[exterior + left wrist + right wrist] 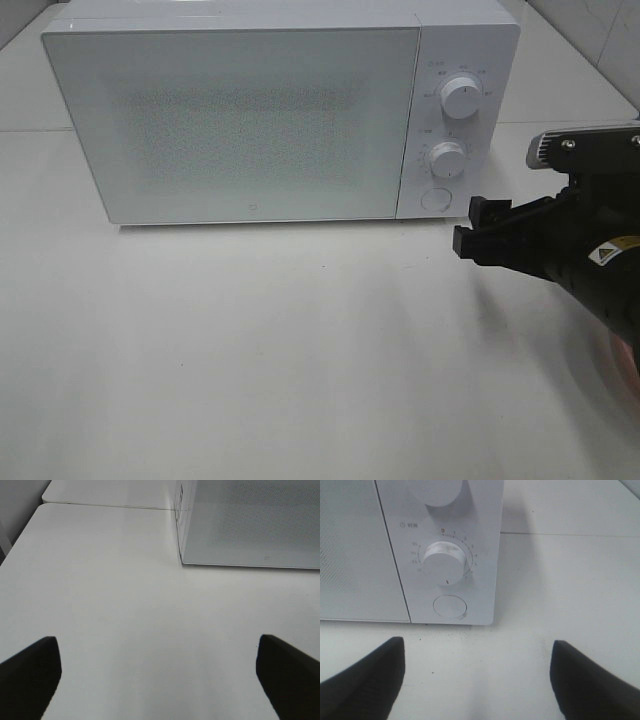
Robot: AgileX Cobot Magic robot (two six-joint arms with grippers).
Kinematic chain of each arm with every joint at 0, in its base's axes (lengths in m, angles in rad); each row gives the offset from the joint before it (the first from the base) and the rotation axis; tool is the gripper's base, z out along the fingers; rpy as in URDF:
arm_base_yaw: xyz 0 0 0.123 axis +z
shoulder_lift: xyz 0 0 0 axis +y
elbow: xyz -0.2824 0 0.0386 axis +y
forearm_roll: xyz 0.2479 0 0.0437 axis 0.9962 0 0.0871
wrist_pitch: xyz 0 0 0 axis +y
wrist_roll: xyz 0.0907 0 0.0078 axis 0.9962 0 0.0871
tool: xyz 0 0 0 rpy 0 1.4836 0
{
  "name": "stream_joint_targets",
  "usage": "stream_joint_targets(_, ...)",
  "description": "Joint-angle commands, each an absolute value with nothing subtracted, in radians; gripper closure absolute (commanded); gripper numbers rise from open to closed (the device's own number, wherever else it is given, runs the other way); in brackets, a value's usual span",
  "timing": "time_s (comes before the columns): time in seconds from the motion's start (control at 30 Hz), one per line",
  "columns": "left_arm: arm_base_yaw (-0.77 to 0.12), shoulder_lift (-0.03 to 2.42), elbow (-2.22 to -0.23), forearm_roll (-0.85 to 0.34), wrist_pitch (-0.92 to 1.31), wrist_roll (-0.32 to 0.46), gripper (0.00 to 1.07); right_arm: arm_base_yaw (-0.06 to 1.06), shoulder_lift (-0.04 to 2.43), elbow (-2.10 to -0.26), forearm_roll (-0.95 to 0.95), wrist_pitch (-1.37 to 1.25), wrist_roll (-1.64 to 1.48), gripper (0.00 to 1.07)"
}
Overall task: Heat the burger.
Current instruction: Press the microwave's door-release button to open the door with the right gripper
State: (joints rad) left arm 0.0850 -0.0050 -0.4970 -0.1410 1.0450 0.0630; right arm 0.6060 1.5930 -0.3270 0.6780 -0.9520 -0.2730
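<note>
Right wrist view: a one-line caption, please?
Open right pincer faces the white microwave, its timer dial and round button.

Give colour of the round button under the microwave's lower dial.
The button is plain white; right wrist view shows it best.

The microwave point(455, 40) door point(240, 120) is closed, and its speckled pane lets nothing of the inside show. The print around the lower dial point(448, 158) is too small to read from the high view. The right wrist view cuts off most of the upper dial point(436, 491). A pinkish blur point(628, 365) under the right arm point(600, 270) — cropped by the frame edge — cannot be identified. Of the left gripper point(157, 650), only two dark fingertips point(30, 675) show.
</note>
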Motion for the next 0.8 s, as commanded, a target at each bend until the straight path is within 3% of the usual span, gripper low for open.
stream_joint_targets(0.03,0.081,-0.027,-0.495,-0.144,1.036,0.063,0.08,0.610,1.624,-0.324,0.677,-0.979,-0.220,0.32)
stream_joint_targets(0.3,0.081,-0.027,-0.495,-0.144,1.036,0.063,0.08,0.610,1.630,-0.324,0.676,-0.997,-0.197,0.32)
stream_joint_targets(0.5,0.081,-0.027,-0.495,-0.144,1.036,0.063,0.08,0.610,1.630,-0.324,0.676,-0.994,-0.048,0.42)
stream_joint_targets(0.6,0.081,-0.027,-0.495,-0.144,1.036,0.063,0.08,0.610,1.630,-0.324,0.673,-0.991,0.102,0.52)
stream_joint_targets(0.63,0.081,-0.027,-0.495,-0.144,1.036,0.063,0.08,0.610,1.630,-0.324,0.672,-0.989,0.209,0.62)
stream_joint_targets(0.67,0.081,-0.027,-0.495,-0.144,1.036,0.063,0.08,0.610,1.630,-0.324,0.672,-0.989,0.209,0.62)
stream_joint_targets(0.73,0.081,-0.027,-0.495,-0.144,1.036,0.063,0.08,0.610,1.630,-0.324,0.652,-0.993,0.410,0.76)
stream_joint_targets(0.77,0.081,-0.027,-0.495,-0.144,1.036,0.063,0.08,0.610,1.630,-0.324,0.652,-0.993,0.410,0.76)
stream_joint_targets(0.8,0.081,-0.027,-0.495,-0.144,1.036,0.063,0.08,0.610,1.630,-0.324,0.630,-0.994,0.540,0.85)
